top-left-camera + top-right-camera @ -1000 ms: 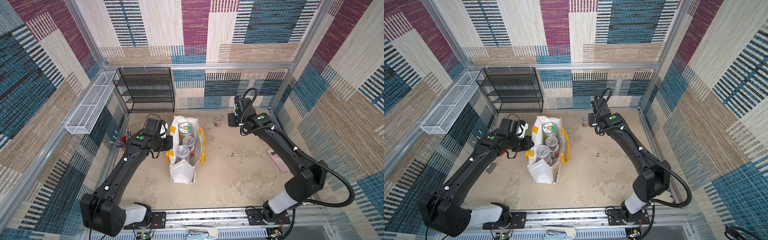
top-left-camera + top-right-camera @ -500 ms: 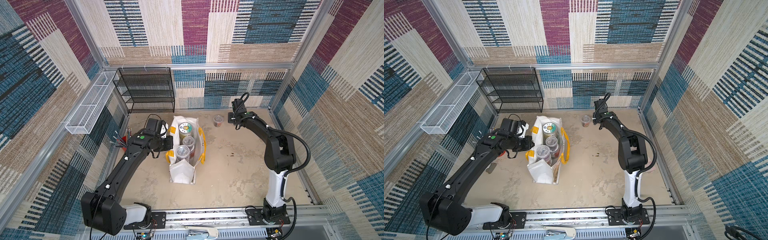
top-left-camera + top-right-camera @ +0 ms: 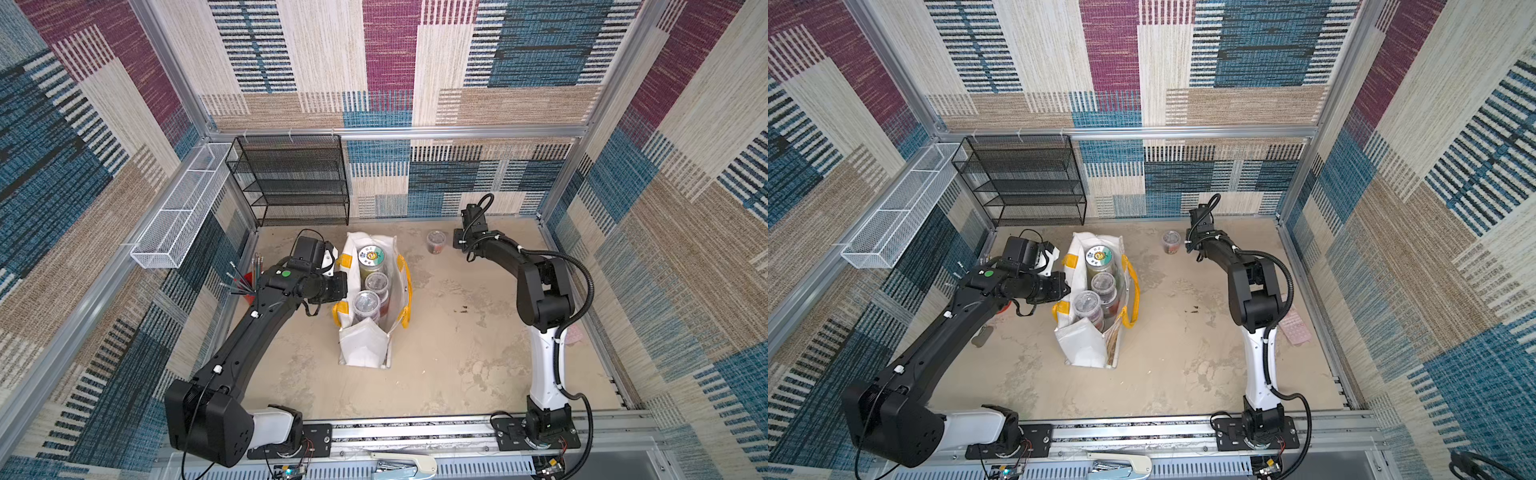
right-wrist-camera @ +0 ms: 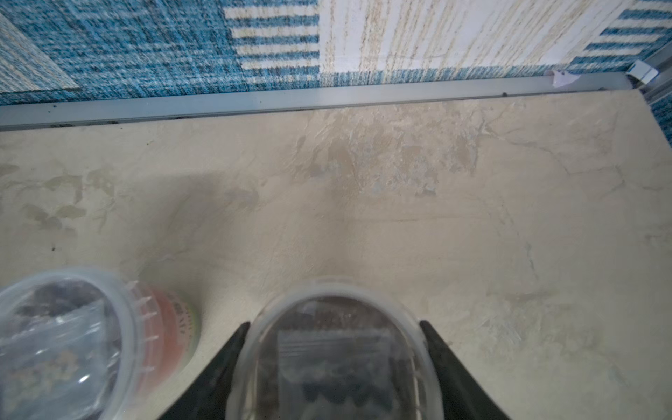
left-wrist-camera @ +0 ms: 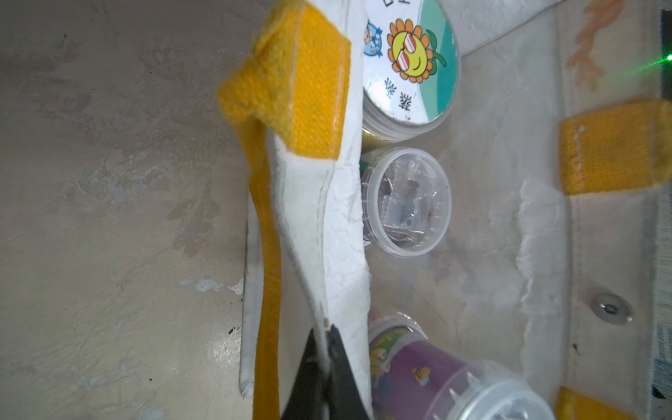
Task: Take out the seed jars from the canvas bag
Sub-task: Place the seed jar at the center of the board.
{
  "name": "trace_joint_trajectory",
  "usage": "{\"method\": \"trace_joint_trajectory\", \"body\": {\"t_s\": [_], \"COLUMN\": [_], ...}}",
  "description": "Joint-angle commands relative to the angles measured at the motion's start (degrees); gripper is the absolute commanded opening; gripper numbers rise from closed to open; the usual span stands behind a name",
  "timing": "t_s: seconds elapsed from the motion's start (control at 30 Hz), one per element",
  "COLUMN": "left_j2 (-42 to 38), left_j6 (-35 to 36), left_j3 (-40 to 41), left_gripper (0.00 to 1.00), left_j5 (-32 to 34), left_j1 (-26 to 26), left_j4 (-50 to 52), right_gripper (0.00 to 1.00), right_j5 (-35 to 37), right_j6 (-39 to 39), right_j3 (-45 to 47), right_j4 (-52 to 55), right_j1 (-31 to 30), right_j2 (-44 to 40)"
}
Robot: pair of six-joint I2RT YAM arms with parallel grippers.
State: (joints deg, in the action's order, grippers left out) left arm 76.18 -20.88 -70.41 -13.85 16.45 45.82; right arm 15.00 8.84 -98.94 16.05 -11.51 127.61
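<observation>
**A:** Where does the step stand?

**B:** The right pincer (image 4: 334, 323) is half closed around a clear-lidded tub (image 4: 334, 360), one black finger on each side of its wall. It's out past the far right corner of the canvas bag (image 3: 365, 349), just beside a red-banded tub (image 3: 435, 242) that stands on the desk (image 3: 457, 353) well apart from the bag.

**A:** So it's a set-down. How should it go?

**B:** Keep the tub level and lower it straight. I can't tell whether its base touches the desk yet. I'd leave a gap to the red-banded tub so the fingers don't knock it when they open, then lift straight up.

**A:** And the left pincer (image 5: 323, 332)?

**B:** It's shut tight on the bag's left rim, pinching the white cloth between its tips. I'd hold that pinch so the mouth stays open.

**A:** Which way do things point?

**B:** The held tub is upright, with its lid up and its axis vertical. The bag stands with its mouth up, and the long axis of the mouth runs from near end to far end. Inside are a picture-lid jar (image 3: 370, 257) at the far end and a middle tub (image 3: 376, 282), both lid up.
</observation>
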Motion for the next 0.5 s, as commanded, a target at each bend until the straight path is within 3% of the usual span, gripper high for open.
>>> {"method": "trace_joint_trajectory", "body": {"t_s": [0.0, 0.2, 0.47], "left_j2": [0.10, 0.37, 0.59], "left_j6": [-0.54, -0.47, -0.35], "left_j3": [-0.26, -0.42, -0.52], "left_gripper": [0.00, 0.00, 0.00], "left_j5": [-0.22, -0.22, -0.04], "left_j1": [-0.01, -0.01, -0.01], "left_j4": [-0.94, -0.82, -0.68], "right_gripper": [0.43, 0.45, 0.65], "right_j5": [-0.06, -1.96, -2.72], "right_j6": [1.00, 1.79, 3.02], "right_j3": [1.62, 2.77, 4.40], "right_j4": [-5.92, -6.88, -6.35], "right_j1": [0.07, 0.26, 0.26], "right_j2": [0.10, 0.89, -0.31]}}
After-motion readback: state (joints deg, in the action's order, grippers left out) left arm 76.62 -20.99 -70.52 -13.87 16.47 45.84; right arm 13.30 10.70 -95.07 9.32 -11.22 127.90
